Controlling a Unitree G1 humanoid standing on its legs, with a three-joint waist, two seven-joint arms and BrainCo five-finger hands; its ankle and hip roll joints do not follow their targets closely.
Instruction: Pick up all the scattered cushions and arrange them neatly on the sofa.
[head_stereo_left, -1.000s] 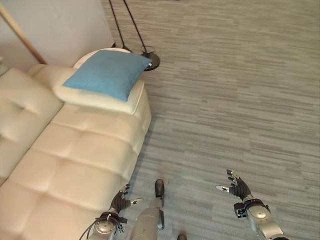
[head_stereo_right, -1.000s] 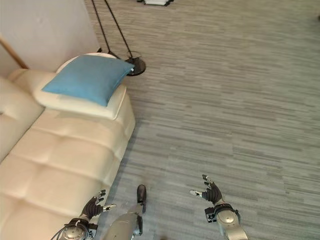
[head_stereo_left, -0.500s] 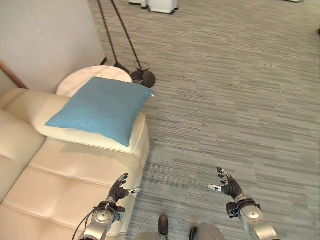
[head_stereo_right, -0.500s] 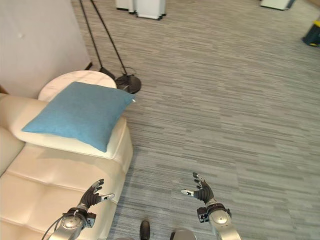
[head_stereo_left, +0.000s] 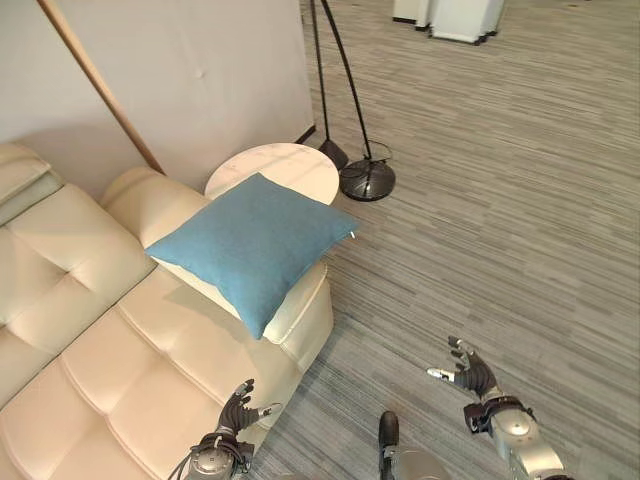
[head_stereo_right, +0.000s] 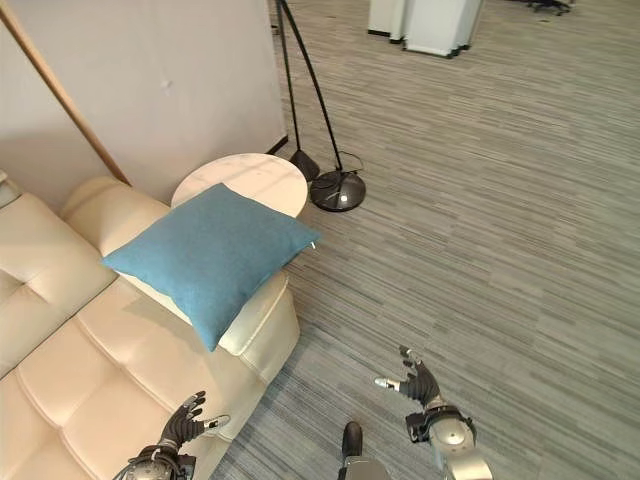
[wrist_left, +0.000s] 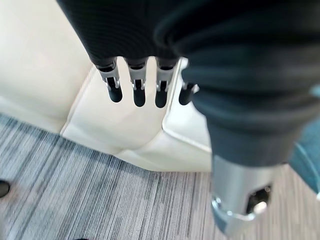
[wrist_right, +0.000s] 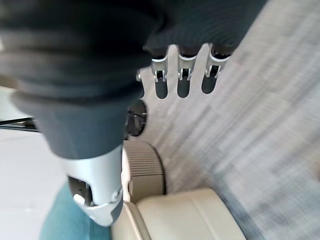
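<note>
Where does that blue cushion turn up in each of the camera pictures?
Left eye view: blue cushion lying on the sofa's arm, centre-left.
Right eye view: same place, left of centre.
Left wrist view: teal sliver past the sofa's corner.
Right wrist view: teal patch beside cream upholstery.
Shared landmark: the cream sofa.

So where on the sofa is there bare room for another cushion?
The tufted seat of the cream leather sofa lies bare between the backrest and the front edge, beside the open left hand. The armrest end is crowded: the blue square cushion covers it.
</note>
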